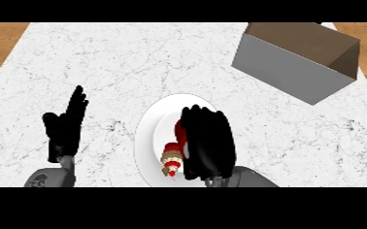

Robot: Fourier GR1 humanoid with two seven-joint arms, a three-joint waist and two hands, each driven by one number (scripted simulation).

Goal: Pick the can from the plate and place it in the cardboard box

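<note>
The can [173, 155], lying on the plate [154, 126] near the counter's [143, 53] front edge, is being grasped by the curled right robot hand [206, 143], so lifting toward the box [297, 60] is called for next.

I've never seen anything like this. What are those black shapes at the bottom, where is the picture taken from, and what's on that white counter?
You are looking steeply down from the robot's head at a marbled white counter. The black shapes are its two hands on grey forearms. The left hand rests open at the lower left, fingers up, holding nothing. The right hand lies over a white plate, fingers curled around a red can lying on it; the hand hides much of the can. At the upper right stands an open cardboard box, where the can should go. The can is still over the plate.
</note>
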